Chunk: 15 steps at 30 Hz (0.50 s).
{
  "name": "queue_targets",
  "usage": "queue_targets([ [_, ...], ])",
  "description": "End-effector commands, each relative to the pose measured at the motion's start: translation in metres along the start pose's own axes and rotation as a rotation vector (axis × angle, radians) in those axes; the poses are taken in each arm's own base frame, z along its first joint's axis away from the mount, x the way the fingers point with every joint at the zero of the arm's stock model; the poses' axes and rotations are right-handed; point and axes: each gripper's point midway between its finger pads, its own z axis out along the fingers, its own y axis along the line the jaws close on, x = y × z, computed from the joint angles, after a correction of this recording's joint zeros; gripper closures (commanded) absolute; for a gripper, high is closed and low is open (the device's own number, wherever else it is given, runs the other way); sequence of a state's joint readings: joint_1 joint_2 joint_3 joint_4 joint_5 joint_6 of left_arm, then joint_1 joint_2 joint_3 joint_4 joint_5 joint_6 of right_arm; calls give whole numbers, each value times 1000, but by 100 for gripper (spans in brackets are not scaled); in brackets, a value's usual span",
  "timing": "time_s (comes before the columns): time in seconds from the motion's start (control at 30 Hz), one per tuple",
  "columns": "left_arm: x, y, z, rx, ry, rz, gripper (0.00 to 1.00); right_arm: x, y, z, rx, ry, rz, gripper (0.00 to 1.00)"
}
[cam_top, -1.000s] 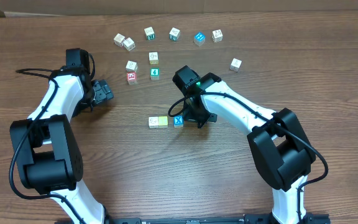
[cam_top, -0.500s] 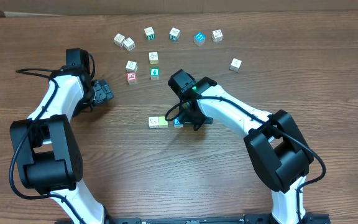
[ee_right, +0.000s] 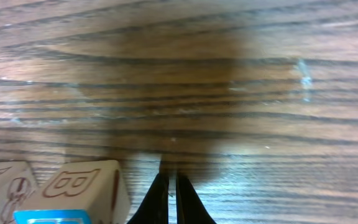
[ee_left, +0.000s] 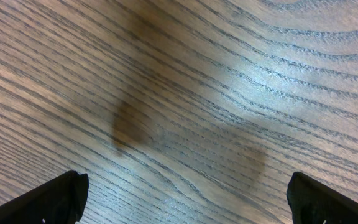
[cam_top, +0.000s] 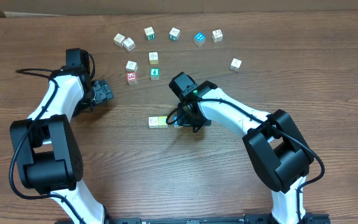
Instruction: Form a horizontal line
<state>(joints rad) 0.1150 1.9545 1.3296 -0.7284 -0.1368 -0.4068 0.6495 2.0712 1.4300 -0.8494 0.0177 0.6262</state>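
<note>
A short row lies mid-table: a pale block (cam_top: 153, 122), a yellow-green block (cam_top: 162, 121), and a blue block (cam_top: 176, 123) mostly hidden under my right arm. My right gripper (cam_top: 188, 119) is shut and empty, with its tips low at the blue block's right side. In the right wrist view the shut fingers (ee_right: 171, 190) sit just right of the blue-topped block with a "B" side (ee_right: 82, 186). Another pale block (ee_right: 5, 183) lies to its left. My left gripper (cam_top: 103, 92) is open and empty at the left. The left wrist view (ee_left: 188, 205) shows only bare wood.
Several loose blocks lie at the back of the table: white ones (cam_top: 119, 39) (cam_top: 217, 35) (cam_top: 235, 63), a blue one (cam_top: 199, 38), a red one (cam_top: 131, 77) and a green one (cam_top: 155, 73). The tabletop (cam_top: 104, 162) is brown wood.
My right gripper has moved left and slightly toward the front, and now covers most of the blue block. The left arm has not moved.
</note>
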Motion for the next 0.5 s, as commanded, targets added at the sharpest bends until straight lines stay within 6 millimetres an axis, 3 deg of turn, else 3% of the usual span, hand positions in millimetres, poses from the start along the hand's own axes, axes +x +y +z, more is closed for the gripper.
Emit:
queue_targets([
  [0.0,0,1,1,-12,-1,29,0,2,6,-7,-32,-6,-38,96],
  [0.47,0,1,1,-12,-1,30,0,7,14,-7,-78,22,-38,96],
])
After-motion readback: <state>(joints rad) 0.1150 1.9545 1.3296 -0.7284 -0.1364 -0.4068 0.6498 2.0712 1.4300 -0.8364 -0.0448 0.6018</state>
